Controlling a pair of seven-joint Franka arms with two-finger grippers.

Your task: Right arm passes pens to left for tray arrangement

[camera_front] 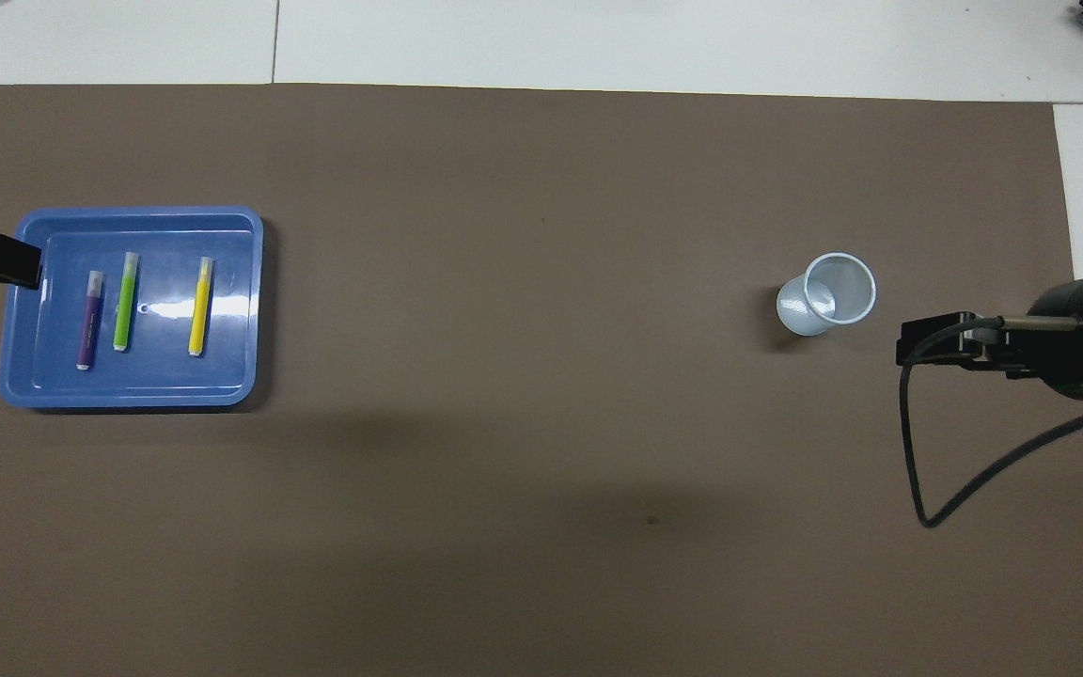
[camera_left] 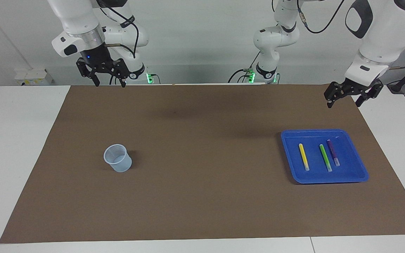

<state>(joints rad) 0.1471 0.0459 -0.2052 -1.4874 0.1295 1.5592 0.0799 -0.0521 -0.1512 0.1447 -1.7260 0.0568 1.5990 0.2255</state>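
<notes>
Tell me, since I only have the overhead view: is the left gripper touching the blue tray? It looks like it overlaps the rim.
Observer: No. From the facing view, the left gripper hangs high in the air, well clear of the tray.
Operator: Is it carrying anything?
Observer: Nothing. Its fingertips stand apart with only air between them.
Operator: And the right gripper, beside the cup?
Observer: It only looks beside it. The right gripper is up in the air too, open and empty, nowhere near touching the cup.
</notes>
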